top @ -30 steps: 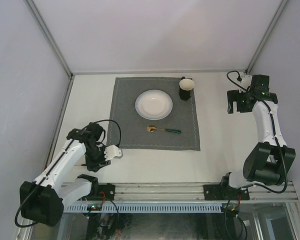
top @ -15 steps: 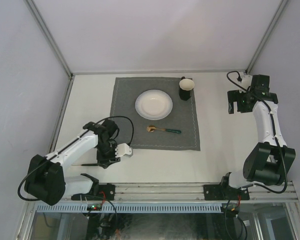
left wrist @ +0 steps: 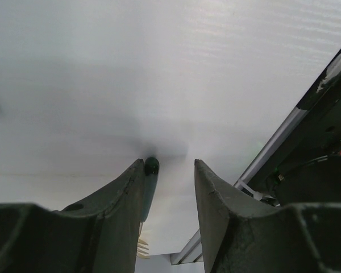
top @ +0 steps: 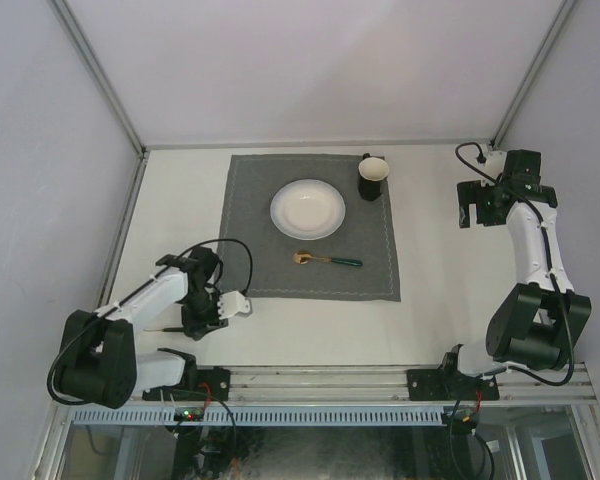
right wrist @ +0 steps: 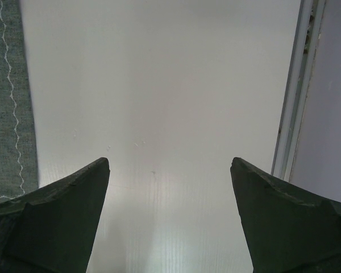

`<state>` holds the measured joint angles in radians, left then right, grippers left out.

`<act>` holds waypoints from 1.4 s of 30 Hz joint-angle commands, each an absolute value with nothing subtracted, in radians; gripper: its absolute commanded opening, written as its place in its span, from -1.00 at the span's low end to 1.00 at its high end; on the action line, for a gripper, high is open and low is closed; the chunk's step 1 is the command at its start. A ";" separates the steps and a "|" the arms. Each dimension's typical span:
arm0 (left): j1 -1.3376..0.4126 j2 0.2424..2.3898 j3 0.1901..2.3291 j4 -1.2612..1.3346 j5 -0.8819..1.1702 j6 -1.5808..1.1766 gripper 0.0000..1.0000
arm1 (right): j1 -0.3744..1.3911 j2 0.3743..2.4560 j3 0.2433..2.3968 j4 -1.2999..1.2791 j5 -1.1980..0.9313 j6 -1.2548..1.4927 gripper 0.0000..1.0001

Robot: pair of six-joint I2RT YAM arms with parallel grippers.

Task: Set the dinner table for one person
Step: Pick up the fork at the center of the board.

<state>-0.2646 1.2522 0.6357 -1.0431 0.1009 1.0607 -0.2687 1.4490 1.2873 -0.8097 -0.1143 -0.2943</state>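
Large off-white rectangular table point(top: 450, 300) with aluminium rails carries a square grey stitched cloth mat point(top: 250, 200) at its far middle. On the mat are a round white plate point(top: 307, 209), a dark mug point(top: 372, 177) at the far right corner, and a gold-bowled spoon with a dark green handle point(top: 327, 260) near the front.

Left hand point(left wrist: 169, 165) is low over bare table near the front rail, jaws half apart. A fork with a dark green handle and pale tines point(left wrist: 151, 168) runs along the inner face of one finger, touching that side only, so it is not pinched. Right hand point(right wrist: 169, 162) is wide and empty over bare table by the right rail.

Likely step: grab the fork.

Risks:
- The handle sits off-centre, so closing may shove or pivot it and it slips out.
- The fork is thin and flat, so the fingertips may scrape the table.
- A weak grip could drop it on the way.
- A low carry could snag the mat edge and shift the plate.
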 commanded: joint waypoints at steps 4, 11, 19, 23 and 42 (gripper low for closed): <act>-0.178 1.209 0.583 -1.015 0.054 1.155 -0.12 | -0.273 1.451 1.290 -0.778 -0.100 -0.306 0.75; -0.153 1.203 0.581 -1.011 0.051 1.162 -0.14 | -0.273 1.455 1.290 -0.781 -0.099 -0.306 0.75; -0.124 1.198 0.546 -0.974 0.050 1.178 -0.99 | -0.283 1.446 1.291 -0.788 -0.097 -0.308 0.75; -0.123 1.190 0.548 -0.980 0.065 1.181 -0.99 | -0.293 1.438 1.290 -0.790 -0.097 -0.309 0.75; -0.581 1.530 1.052 -1.140 0.008 1.234 -0.99 | -0.321 1.419 1.291 -0.784 -0.135 -0.322 0.75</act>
<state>-0.4683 1.4498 0.9447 -1.0843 -0.0170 1.2568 -0.3058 1.4555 1.2873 -0.8104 -0.1154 -0.3031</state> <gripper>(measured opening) 0.043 0.873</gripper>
